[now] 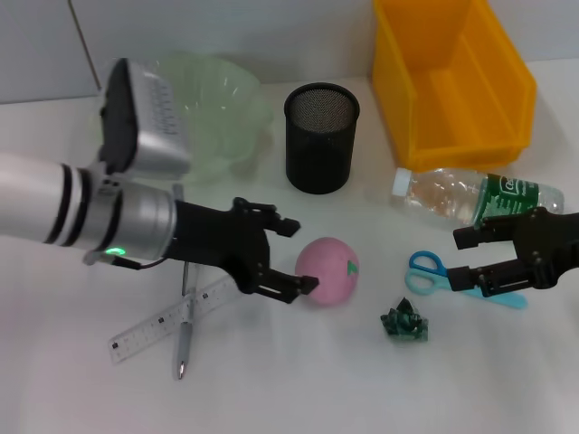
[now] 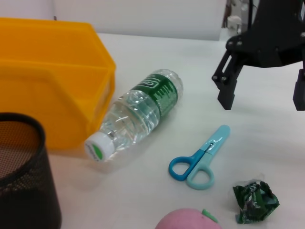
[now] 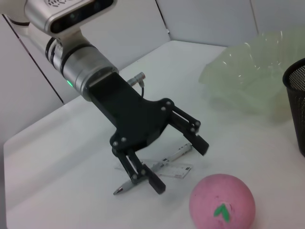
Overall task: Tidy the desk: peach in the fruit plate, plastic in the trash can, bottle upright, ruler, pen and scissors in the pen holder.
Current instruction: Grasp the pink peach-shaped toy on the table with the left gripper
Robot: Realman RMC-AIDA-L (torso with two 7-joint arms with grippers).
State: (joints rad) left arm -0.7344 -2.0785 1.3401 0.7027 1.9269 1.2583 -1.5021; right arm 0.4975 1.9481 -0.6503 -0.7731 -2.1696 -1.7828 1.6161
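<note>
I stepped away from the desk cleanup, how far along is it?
Nothing is put away yet. The open left gripper is closing on the peach; the open right gripper hovers over the scissors. Bottle lies flat; plastic, ruler and pen remain on the desk.

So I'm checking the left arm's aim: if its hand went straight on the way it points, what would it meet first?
Most likely the pink peach: the open left hand points at it, with bare table between. Exact height is unclear.
</note>
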